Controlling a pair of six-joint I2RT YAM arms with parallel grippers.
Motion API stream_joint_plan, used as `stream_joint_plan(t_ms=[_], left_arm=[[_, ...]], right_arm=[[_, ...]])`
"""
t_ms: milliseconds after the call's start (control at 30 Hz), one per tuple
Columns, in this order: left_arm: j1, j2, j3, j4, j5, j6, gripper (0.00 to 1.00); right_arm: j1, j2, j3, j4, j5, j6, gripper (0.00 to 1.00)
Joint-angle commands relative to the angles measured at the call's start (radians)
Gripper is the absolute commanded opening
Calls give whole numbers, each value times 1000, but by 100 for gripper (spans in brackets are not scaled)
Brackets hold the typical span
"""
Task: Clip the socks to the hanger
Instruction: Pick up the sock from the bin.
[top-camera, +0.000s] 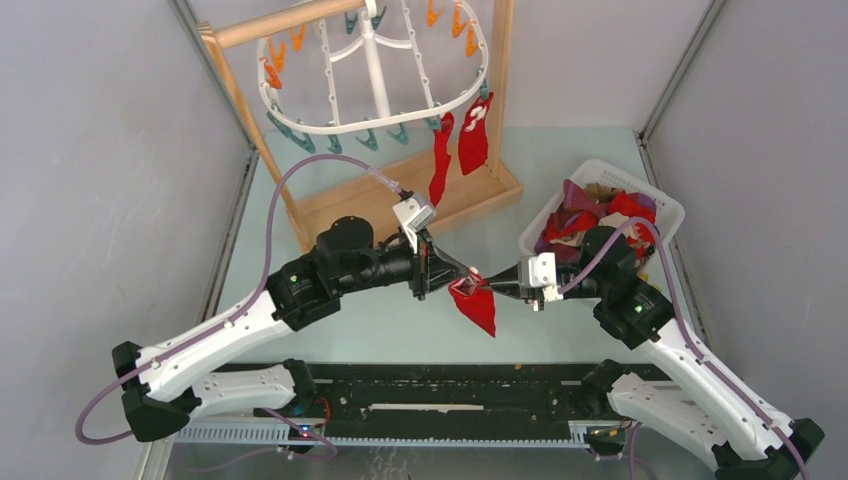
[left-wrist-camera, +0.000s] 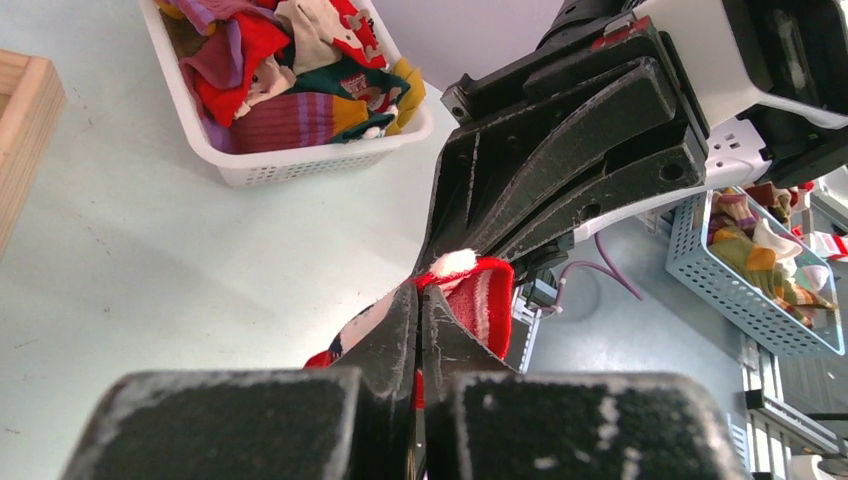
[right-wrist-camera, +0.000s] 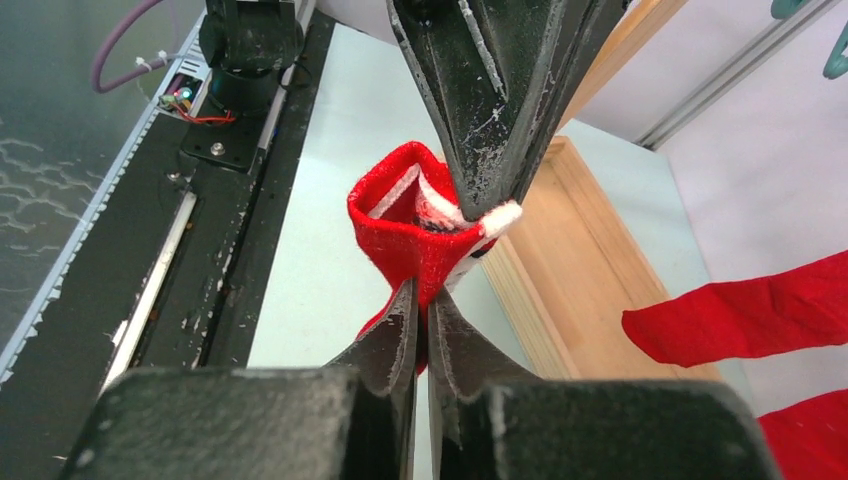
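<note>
Red sock (top-camera: 480, 308) pinched at cuff between both grippers; long axis hung downward, toe toward arm bases, above desk (top-camera: 400, 320). Left gripper (top-camera: 468, 272) pressed together on cuff, arm stretched rightward. Right gripper (top-camera: 492, 286) clamped on opposite cuff edge, arm reached leftward. Beyond left gripper: hanger (top-camera: 340, 128), two red socks (top-camera: 472, 135) clipped, hung lengthwise.

Left pincer (left-wrist-camera: 418, 318) and right pincer (left-wrist-camera: 446, 256) both pinch a red sock (left-wrist-camera: 488, 300) above the surface (left-wrist-camera: 150, 270); a white basket (left-wrist-camera: 310, 166) of socks (left-wrist-camera: 262, 60) stands behind.
</note>
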Motion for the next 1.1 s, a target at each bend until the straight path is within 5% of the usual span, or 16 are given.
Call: stream_joint_plan(t_ms=[0, 200, 467, 600, 733, 900, 1067], left_arm=[[-2, -45, -44, 82, -34, -36, 0], [11, -97, -112, 185, -77, -95, 4], [82, -277, -270, 348, -162, -142, 29], [116, -371, -338, 366, -210, -82, 53], [146, -467, -432, 441, -328, 25, 98], [251, -507, -523, 657, -355, 74, 100], [394, -410, -528, 833, -186, 7, 100]], right_arm=[[12, -8, 16, 38, 4, 4, 4], [-2, -19, 16, 63, -4, 56, 0], [-84, -47, -21, 151, -35, 211, 0], [-119, -64, -56, 194, -39, 282, 0], [-165, -82, -81, 255, -25, 355, 0], [-183, -94, -99, 273, -15, 394, 0], [-182, -93, -121, 307, -2, 395, 0]])
